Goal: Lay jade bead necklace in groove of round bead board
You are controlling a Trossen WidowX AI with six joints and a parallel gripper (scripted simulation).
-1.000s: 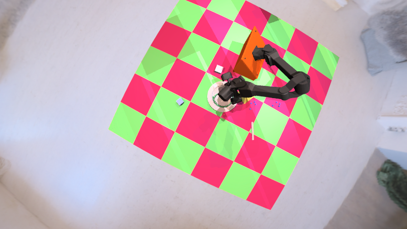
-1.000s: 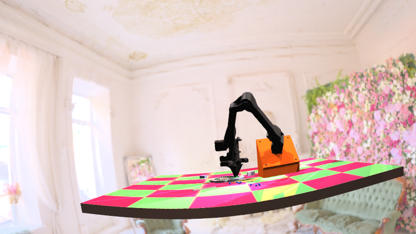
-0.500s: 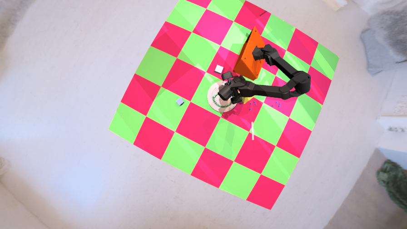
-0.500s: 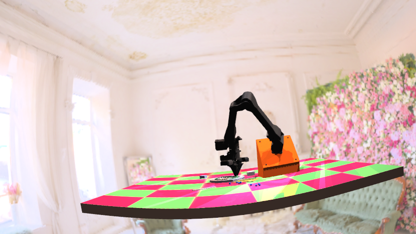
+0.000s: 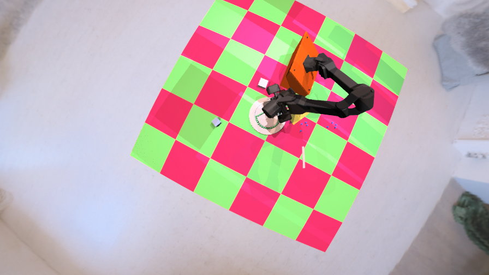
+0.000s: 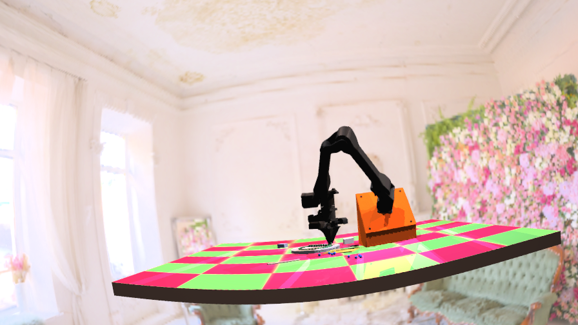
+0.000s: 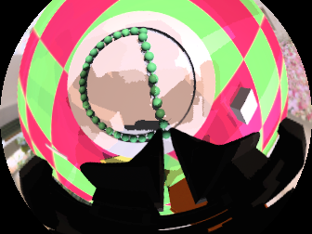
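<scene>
The round pale bead board point(image 5: 255, 114) point(image 7: 204, 93) lies flat, its groove a dark ring. The jade bead necklace point(image 5: 268, 128) point(image 7: 151, 67) lies on the board. In the wrist view its left part follows the left half of the groove, while a nearly straight run of beads crosses the middle from the top to my fingertips. The right half of the groove shows bare. My gripper point(image 6: 331, 243) point(image 7: 165, 132) points down at the board's edge nearest the robot base and is shut on the necklace beads there. The fingertips partly hide the held beads.
A white block point(image 5: 262, 82) point(image 6: 348, 240) point(image 7: 250, 106) stands between board and orange base point(image 5: 300, 68) point(image 6: 386, 220). A grey-blue block point(image 5: 215, 121) point(image 6: 282, 245) lies across the board from the base. A yellow piece point(image 5: 299, 119), blue beads and a white stick point(image 5: 303, 157) point(image 6: 282, 262) lie nearby.
</scene>
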